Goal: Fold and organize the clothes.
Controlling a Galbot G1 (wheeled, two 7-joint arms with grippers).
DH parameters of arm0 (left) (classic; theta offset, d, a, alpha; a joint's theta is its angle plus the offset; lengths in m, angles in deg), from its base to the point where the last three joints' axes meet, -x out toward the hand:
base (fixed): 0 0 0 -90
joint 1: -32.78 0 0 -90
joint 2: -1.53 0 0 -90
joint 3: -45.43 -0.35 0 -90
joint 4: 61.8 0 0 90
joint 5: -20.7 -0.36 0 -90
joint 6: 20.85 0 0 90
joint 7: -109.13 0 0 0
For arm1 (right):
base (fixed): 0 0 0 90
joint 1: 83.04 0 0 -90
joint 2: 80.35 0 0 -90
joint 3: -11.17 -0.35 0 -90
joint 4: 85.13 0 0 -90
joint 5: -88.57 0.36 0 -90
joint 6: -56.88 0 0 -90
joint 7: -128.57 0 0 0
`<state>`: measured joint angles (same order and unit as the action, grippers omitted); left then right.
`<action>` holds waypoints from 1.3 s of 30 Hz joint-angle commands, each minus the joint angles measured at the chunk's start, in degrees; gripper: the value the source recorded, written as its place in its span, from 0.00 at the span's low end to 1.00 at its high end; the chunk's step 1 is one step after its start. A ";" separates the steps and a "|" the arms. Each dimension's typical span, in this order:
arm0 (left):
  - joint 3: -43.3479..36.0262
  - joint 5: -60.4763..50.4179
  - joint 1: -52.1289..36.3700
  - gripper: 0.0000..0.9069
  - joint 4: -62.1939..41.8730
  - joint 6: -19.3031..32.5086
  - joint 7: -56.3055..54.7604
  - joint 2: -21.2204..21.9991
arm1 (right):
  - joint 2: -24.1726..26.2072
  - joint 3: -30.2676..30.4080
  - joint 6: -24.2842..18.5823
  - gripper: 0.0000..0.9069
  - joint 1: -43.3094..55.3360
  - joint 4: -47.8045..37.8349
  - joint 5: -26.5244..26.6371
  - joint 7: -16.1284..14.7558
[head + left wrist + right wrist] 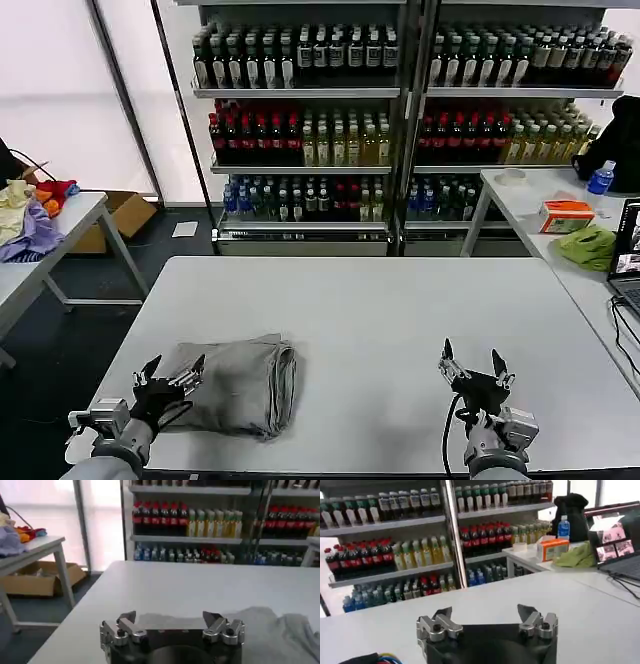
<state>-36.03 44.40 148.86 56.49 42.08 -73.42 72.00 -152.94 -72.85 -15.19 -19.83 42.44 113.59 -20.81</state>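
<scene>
My left claw (168, 378) hovers spread wide and empty over the left edge of the folded T-shirt (240, 382), lying near the tabletop's (380, 310) front left corner. My right claw (473, 372), also spread, empty, waits at the front right.

Shop-like test lab: bottle-stocked shelves (400, 110), white worktables (400, 320), laptop (628, 250), cardboard box (120, 215).
</scene>
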 commanded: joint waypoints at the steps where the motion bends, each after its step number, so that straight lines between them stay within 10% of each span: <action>1: 1.01 -1.50 0.56 1.00 -4.99 0.68 1.39 -0.20 | -0.32 0.33 -0.03 1.00 -0.03 -0.05 -0.19 0.05; 10: 0.44 -0.64 0.29 0.98 -6.46 0.58 2.10 -0.25 | -0.56 0.10 -0.37 1.00 -1.00 -0.03 -0.62 0.08; 11: 0.43 -0.18 0.33 0.84 -6.53 0.51 2.22 -0.25 | -0.59 0.11 -0.35 1.00 -1.00 0.00 -0.65 0.09; 12: 0.37 0.22 0.40 0.42 -6.52 0.46 2.30 -0.23 | -0.64 0.11 -0.34 1.00 -0.96 0.01 -0.69 0.10; 14: 0.32 0.50 0.46 0.04 -6.59 0.34 2.49 -0.15 | -0.70 0.12 -0.31 1.00 -0.90 -0.04 -0.76 0.10; 39: 5.66 2.39 -1.70 0.01 -10.40 -0.15 3.06 -1.20 | -0.32 -0.12 -0.18 1.00 -0.55 0.37 -0.75 0.29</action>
<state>-34.55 46.51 148.20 47.54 42.06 -70.39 71.75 -153.34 -72.96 -15.42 -20.36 42.64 112.83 -20.52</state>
